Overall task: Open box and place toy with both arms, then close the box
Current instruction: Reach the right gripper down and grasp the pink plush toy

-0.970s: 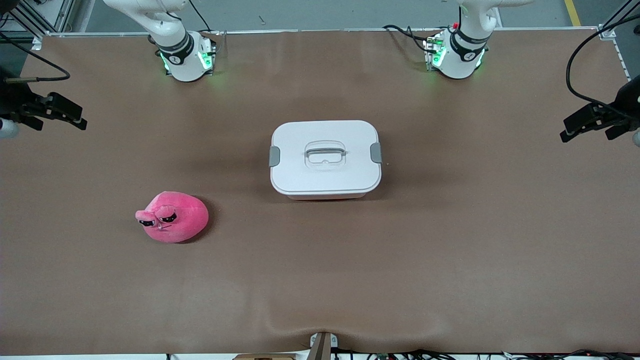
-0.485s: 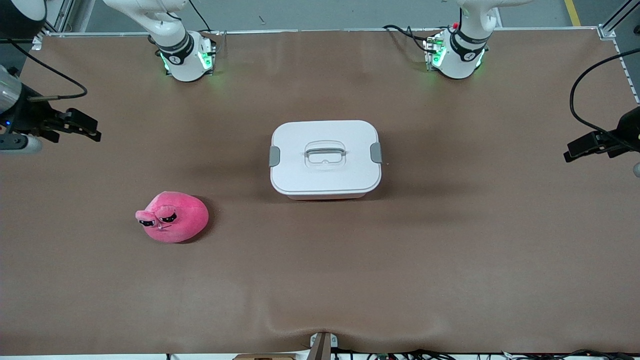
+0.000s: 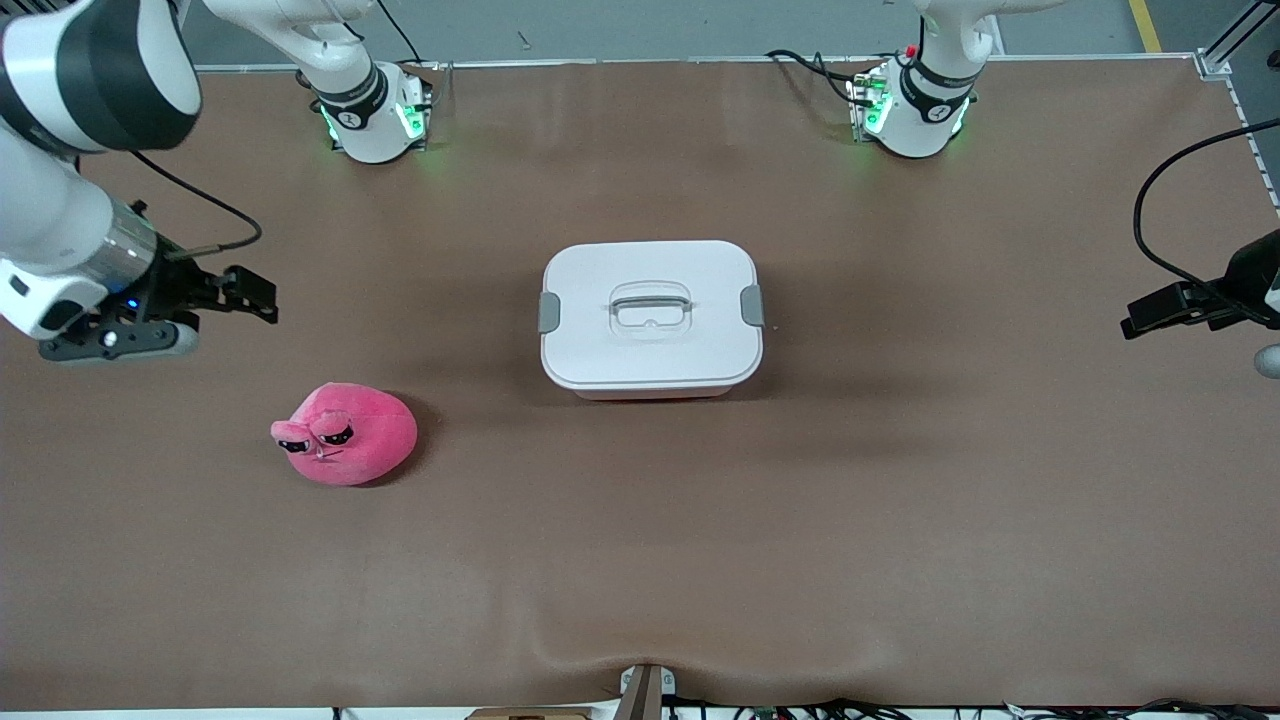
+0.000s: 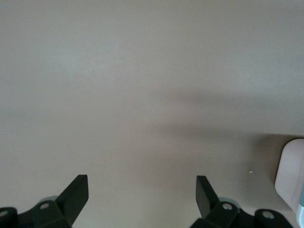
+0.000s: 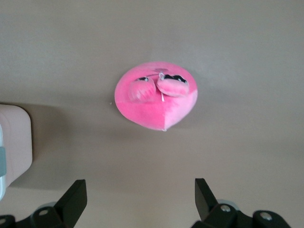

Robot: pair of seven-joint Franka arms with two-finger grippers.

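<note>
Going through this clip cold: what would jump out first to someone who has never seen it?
The bright pink toy stands out first, lying on the brown table toward the right arm's end, nearer the front camera than the box. The box sits mid-table with its white lid on. Both grippers are open and empty: the right gripper is over bare table near the toy, the left gripper at its own end.

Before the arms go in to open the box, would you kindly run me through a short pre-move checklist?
1. Lid seated on the box: ok.
2. Both grey latches down: cannot tell.
3. Toy free on the table, nearer the front camera than the box: ok.
4. Right gripper open, empty, over the table by the toy: ok.
5. Left gripper open, empty, over the left arm's end of the table: ok.
</note>
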